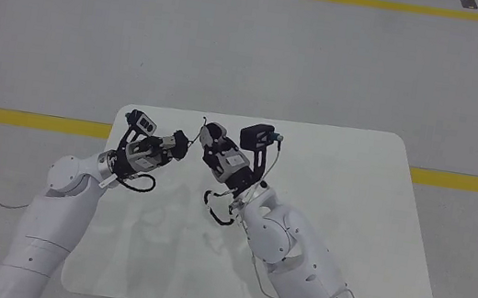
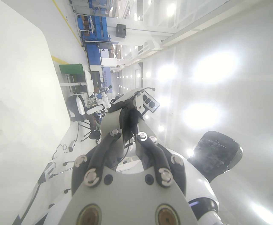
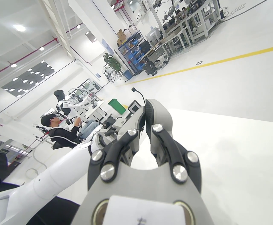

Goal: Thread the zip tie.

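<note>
A thin black zip tie (image 3: 139, 93) sticks out from the closed fingertips of my right gripper (image 3: 145, 104) and curves up to a small head at its free end. In the top view the zip tie (image 1: 203, 125) shows as a fine dark line above the two grippers. My right gripper (image 1: 210, 133) and my left gripper (image 1: 185, 145) are held close together, tips nearly meeting, above the back middle of the white table (image 1: 350, 212). The left gripper (image 2: 128, 107) has its black pads pressed together. Whether a part of the tie lies between them is hidden.
The white table (image 3: 213, 138) has bare surface to the right and in front of both arms. Its rounded back edge (image 1: 262, 121) lies just beyond the grippers. The two arms' wrists and cables crowd the space around the grippers.
</note>
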Robot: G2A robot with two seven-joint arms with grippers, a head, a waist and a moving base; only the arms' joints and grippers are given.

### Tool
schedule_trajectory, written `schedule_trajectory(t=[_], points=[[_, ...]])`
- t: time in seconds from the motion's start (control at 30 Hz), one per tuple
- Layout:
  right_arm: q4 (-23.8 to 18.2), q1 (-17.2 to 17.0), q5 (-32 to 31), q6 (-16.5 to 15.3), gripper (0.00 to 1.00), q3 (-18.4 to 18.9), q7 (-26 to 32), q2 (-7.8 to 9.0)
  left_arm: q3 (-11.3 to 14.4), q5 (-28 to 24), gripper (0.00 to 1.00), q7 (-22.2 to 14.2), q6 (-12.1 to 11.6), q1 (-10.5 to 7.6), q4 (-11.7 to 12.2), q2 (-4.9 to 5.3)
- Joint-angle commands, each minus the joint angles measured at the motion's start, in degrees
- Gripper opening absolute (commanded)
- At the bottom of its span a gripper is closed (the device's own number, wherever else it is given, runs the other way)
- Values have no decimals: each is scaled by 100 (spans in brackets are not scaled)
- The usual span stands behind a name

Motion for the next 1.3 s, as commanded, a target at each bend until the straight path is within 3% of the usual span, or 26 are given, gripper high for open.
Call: schedule_trajectory(t=[0.0,0.93,0.97,1.0,1.03,1.27], points=[[2,-2,6,-9,0,2,-1,-2,0,0,0,0,0,0,0,0],[63,-11,226,-183,0,3,112,-24,0,0,0,0,0,0,0,0],[56,-9,215,-168,31,11,95,-25,0,0,0,0,0,0,0,0],[46,-11,205,-160,49,18,82,-25,0,0,0,0,0,0,0,0],[34,-14,198,-155,100,25,75,-24,0,0,0,0,0,0,0,0],[-100,-74,-70,-176,100,135,41,10,0,0,0,0,0,0,0,0]])
